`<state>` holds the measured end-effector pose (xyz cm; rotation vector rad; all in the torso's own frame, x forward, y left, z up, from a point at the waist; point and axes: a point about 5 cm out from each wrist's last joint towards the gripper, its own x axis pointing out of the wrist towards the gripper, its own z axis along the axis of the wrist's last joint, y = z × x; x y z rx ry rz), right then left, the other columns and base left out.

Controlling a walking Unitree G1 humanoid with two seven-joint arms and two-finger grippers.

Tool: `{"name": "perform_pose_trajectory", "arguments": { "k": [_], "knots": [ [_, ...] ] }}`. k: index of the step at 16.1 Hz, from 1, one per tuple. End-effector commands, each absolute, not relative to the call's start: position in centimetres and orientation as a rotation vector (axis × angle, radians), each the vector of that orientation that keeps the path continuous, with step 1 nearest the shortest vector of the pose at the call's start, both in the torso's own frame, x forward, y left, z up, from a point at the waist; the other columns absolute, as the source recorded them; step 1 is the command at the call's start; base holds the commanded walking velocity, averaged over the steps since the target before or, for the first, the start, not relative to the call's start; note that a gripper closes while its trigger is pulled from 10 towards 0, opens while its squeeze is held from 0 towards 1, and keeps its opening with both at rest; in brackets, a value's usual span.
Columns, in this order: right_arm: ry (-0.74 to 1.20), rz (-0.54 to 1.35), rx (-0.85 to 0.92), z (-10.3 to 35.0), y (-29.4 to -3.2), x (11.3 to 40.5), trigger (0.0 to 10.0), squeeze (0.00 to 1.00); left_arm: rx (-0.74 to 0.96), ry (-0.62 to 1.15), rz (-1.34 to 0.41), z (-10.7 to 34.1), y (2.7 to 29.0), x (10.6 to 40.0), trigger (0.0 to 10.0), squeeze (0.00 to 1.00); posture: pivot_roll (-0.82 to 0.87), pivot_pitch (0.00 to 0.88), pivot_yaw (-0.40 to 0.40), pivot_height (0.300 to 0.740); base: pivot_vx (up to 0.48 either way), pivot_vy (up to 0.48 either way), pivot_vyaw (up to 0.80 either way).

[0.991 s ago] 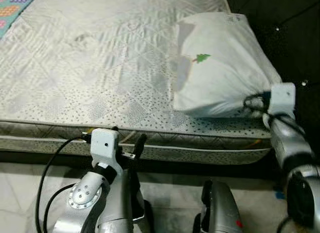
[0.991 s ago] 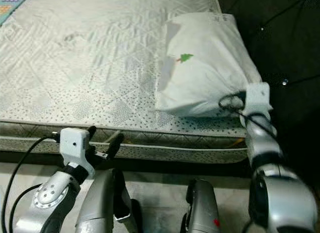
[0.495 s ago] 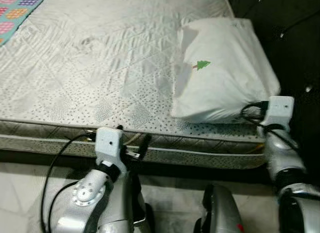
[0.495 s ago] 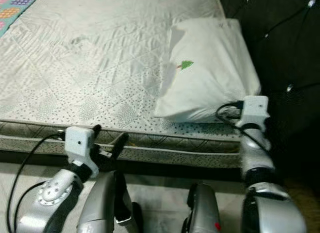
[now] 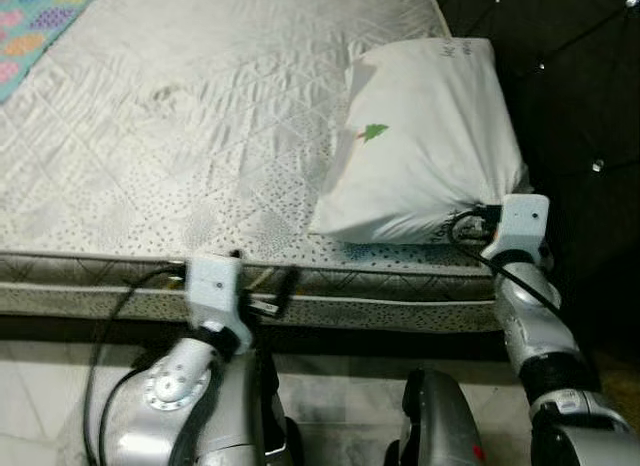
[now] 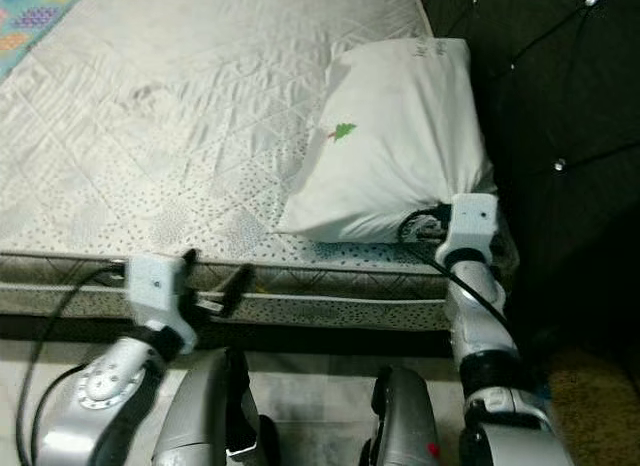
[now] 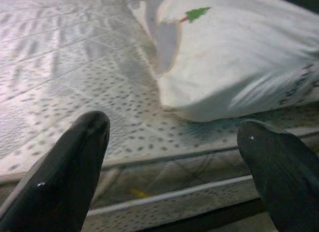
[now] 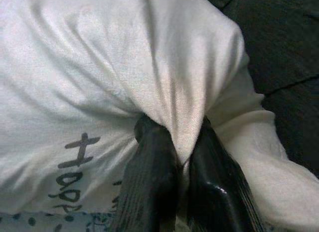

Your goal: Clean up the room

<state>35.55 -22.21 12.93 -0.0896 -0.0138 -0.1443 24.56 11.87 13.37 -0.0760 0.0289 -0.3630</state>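
Note:
A white pillow with a small green tree print lies at the right end of the bare quilted mattress, against the dark headboard. My right gripper is shut on the pillow's near right corner, pinching a fold of its cloth; the white wrist block sits at that corner. My left gripper is open and holds nothing. It hovers low at the mattress's front edge, left of the pillow.
A dark tufted headboard stands along the right side. A colourful patterned cloth lies at the far left corner of the mattress. Pale tiled floor runs below the bed's front edge, by my legs.
The pillow's gripped corner has been drawn left with my right gripper still shut on it. The camera has shifted slightly. The left arm stays put.

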Motion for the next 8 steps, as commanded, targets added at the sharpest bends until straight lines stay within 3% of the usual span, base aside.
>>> {"name": "perform_pose_trajectory", "arguments": {
  "k": [1,8],
  "knots": [
    [-0.049,-0.116,-0.066,13.4,-21.2,35.4,10.0,0.00,-0.062,0.043,-0.351,12.9,12.2,24.6,10.0,0.00,0.02,0.126,0.026,0.564,0.000,0.000,0.00],
    [-0.096,-0.048,-0.021,15.0,-19.2,35.5,10.0,0.00,-0.062,0.035,-0.353,13.0,12.1,24.8,10.0,0.00,0.02,0.119,0.024,0.603,0.000,0.000,0.00]
  ]
}}
